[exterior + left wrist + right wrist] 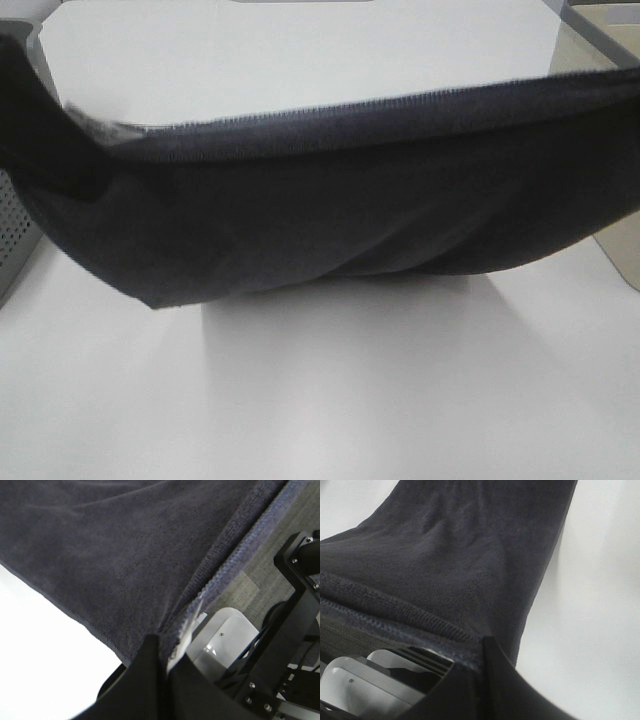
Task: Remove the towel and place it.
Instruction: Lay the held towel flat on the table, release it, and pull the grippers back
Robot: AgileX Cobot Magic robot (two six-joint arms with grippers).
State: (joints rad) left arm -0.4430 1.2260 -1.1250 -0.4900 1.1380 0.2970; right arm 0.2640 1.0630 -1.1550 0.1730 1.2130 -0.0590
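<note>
left gripper [164,652] has its two dark fingers pressed together on the hemmed edge of the towel [330,200], pinching a fold of it. right gripper [481,655] pinches the same hem at the far end, fingers likewise closed on cloth. holding the two ends well apart pulls the upper hem into a nearly straight line across the high view. the rest of the dark cloth sags below it in a shallow belly, which hangs clear above the white table [320,400]. this spread looks deliberate: a taut top edge stops the towel bunching, so it can be lowered flat. the grey perforated basket [12,235] shows only at the left edge, partly behind the cloth. the towel seems lifted out of it and not yet set down. the left gripper shows at the left edge of the high view and the right is out of it, but the hem suggests both arms are raised and spread wide, the right end slightly higher.
</note>
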